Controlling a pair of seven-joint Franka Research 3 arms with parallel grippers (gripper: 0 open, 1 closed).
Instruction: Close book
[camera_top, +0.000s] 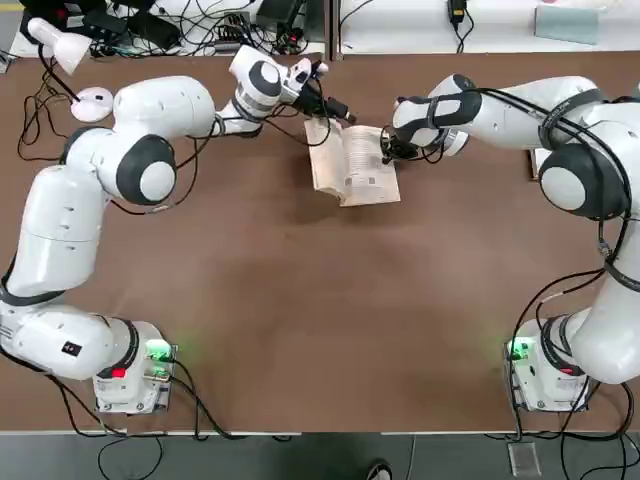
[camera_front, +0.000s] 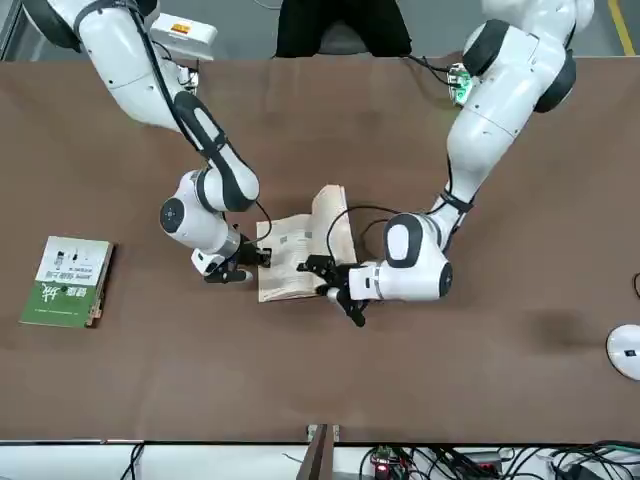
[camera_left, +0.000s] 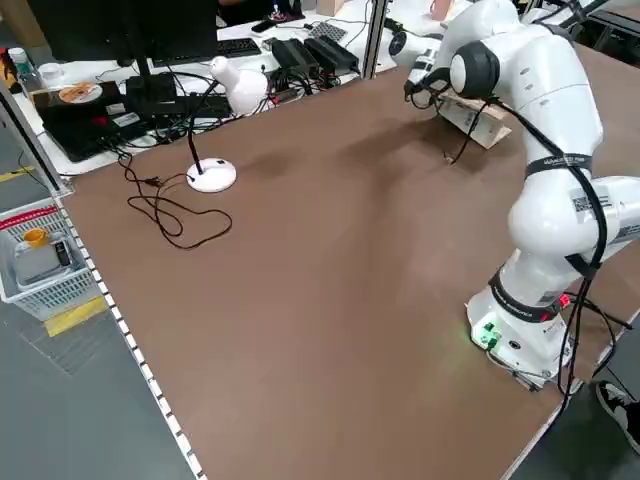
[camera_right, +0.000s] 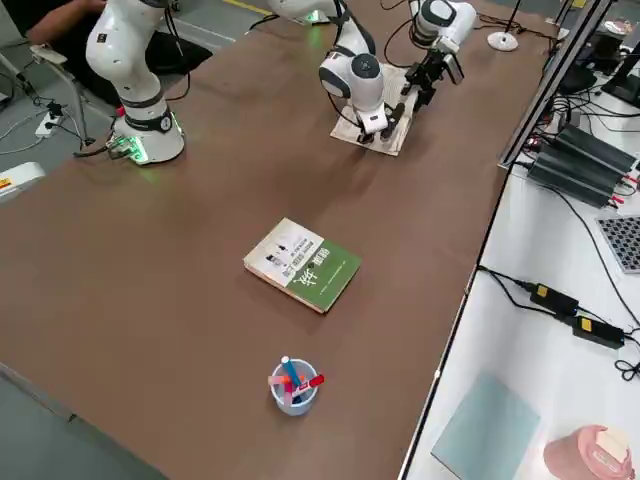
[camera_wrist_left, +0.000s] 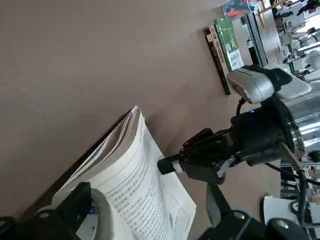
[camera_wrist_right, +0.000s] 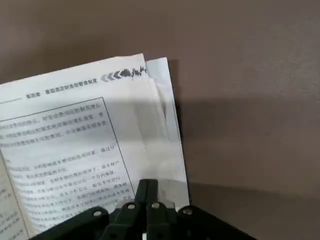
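Open book (camera_top: 355, 165), right end effector (camera_top: 384, 146) pressed together on page edge, left end effector (camera_top: 325, 104) apparently spread

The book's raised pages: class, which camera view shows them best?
The left wrist view: the book fills its lower left part, its lifted pages fanned edge-on. The top and front views show it small between both arms; the right wrist view shows only flat print; the side views barely show it.

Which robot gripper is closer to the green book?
Right. The right gripper is at the open book's edge facing the green book; the left gripper is at its far edge.
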